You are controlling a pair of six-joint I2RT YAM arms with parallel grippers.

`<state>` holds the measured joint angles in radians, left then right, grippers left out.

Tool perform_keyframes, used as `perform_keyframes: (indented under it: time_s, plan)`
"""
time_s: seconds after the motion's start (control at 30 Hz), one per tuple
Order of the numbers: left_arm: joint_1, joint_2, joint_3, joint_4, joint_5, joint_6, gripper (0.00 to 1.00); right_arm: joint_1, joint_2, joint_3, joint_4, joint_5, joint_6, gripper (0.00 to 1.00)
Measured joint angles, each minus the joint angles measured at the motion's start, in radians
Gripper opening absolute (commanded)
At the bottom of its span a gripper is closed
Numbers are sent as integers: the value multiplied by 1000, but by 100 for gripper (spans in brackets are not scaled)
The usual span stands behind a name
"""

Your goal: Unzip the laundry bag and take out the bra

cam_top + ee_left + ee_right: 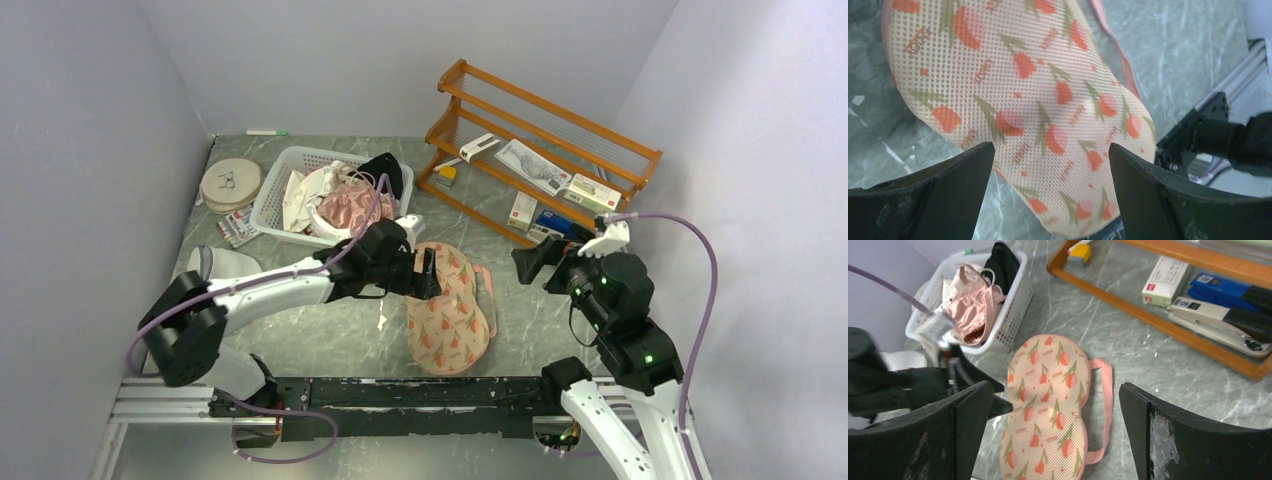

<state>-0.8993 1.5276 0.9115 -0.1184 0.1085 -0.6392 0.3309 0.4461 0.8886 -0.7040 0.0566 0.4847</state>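
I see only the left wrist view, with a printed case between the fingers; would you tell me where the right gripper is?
Observer: The right gripper hangs open to the right of the peach peanut-shaped padded laundry bag, apart from it.
Operator: Thank you. Is the bag open?
Observer: I cannot tell; a pink band loops out along its right edge.
Operator: What lies beyond it?
Observer: A white plastic basket of clothes stands to its far left.

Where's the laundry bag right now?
In the top view the laundry bag lies flat on the table, centre, beside the open left gripper, in front of the white basket and the wooden rack.
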Motion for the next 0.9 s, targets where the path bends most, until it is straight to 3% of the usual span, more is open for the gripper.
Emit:
perform_keyframes:
  time_s: [0.2, 0.37, 0.5, 0.57, 0.73, 0.83, 0.9]
  plan:
    - [-10, -221, -39, -51, 8, 56, 96, -2, 109, -56, 68, -135, 1, 100]
    - [-17, -386, -203, -51, 34, 13, 96, -2, 273, -163, 179, -344, -4, 100]
    - [-27, -441, -354, -25, 71, -72, 96, 37, 436, -202, 227, -406, -7, 100]
    - [-30, -447, -430, 36, 105, -127, 100, 86, 494, -209, 244, -400, -6, 100]
    - [-43, -346, -525, 214, 174, -251, 90, 238, 585, -211, 285, -357, 6, 100]
    - [-47, -270, -535, 324, 200, -300, 83, 293, 607, -217, 295, -316, 16, 100]
    - [-47, -211, -536, 408, 220, -331, 71, 314, 604, -230, 295, -291, 21, 100]
